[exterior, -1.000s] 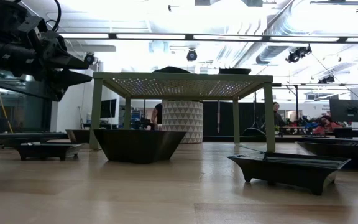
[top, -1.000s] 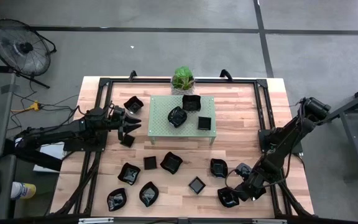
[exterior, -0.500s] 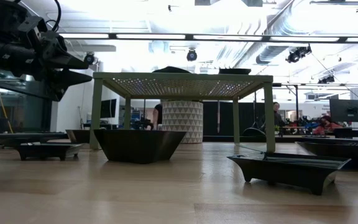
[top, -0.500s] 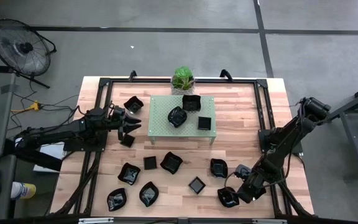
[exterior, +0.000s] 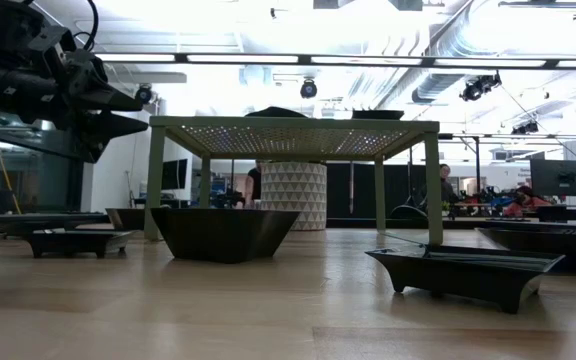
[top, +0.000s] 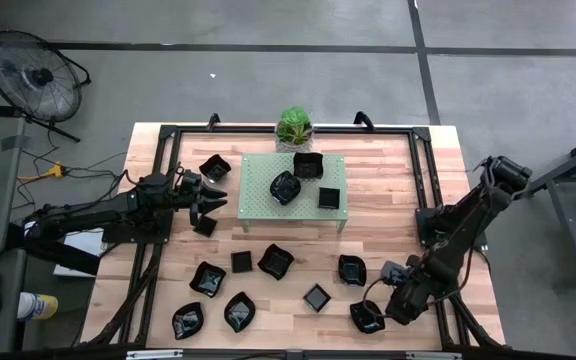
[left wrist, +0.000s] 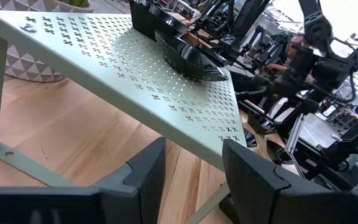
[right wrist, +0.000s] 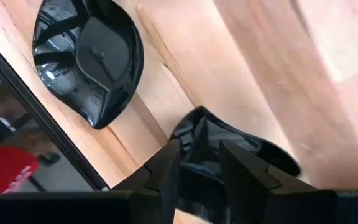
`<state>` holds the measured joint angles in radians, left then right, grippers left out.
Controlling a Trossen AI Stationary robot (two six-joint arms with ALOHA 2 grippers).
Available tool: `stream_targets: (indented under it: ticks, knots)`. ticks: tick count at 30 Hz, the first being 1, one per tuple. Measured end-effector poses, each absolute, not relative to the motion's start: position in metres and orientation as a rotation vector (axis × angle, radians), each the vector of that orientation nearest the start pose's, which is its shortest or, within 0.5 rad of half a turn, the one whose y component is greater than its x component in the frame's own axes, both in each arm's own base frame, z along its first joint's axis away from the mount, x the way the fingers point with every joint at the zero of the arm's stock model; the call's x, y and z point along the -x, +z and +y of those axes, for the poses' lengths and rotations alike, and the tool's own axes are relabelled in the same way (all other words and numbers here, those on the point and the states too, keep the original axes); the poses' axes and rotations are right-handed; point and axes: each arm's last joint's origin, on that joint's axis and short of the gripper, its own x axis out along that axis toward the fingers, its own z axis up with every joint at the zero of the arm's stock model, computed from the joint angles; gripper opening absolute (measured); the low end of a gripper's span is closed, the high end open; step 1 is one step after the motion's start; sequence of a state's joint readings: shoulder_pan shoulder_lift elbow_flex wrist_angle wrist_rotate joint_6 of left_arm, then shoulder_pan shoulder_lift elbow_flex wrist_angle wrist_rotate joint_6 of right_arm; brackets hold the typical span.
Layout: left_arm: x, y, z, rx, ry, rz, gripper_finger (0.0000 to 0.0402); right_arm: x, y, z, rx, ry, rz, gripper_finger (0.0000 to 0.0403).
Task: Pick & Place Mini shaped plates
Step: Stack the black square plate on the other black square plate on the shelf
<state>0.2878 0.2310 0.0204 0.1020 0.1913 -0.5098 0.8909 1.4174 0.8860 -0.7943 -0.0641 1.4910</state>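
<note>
My right gripper [top: 376,309], at the lower right of the high view, pinches the rim of a mini plate [right wrist: 229,155] with half-closed fingers, and this thin glossy edge can slip out.

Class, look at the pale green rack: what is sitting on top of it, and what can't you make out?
Three black plates sit on the rack: a wavy one, a rounded one and a small square one. Whatever lies beneath the rack is hidden from above.

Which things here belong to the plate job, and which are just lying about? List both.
Job: mini shaped plates, green rack holding three of them, right gripper above a plate, left gripper beside the rack.
Lying about: potted plant, floor fan.
</note>
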Motion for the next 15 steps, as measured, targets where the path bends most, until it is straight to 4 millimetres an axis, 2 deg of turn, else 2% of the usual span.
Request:
stream_targets:
  ticks: [5, 11, 15]
  knots:
    - [-0.108, 0.161, 0.026, 0.535, 0.122, 0.079, 0.0156, -0.158, 0.209, 0.198, -0.634, -0.342, 1.504, 0.0108]
    - [-0.108, 0.161, 0.026, 0.535, 0.125, 0.078, 0.0156, -0.172, 0.196, 0.216, -0.570, -0.462, 1.572, 0.0108]
    - [-0.108, 0.161, 0.026, 0.534, 0.125, 0.078, 0.0156, -0.183, 0.189, 0.229, -0.591, -0.511, 1.573, 0.0108]
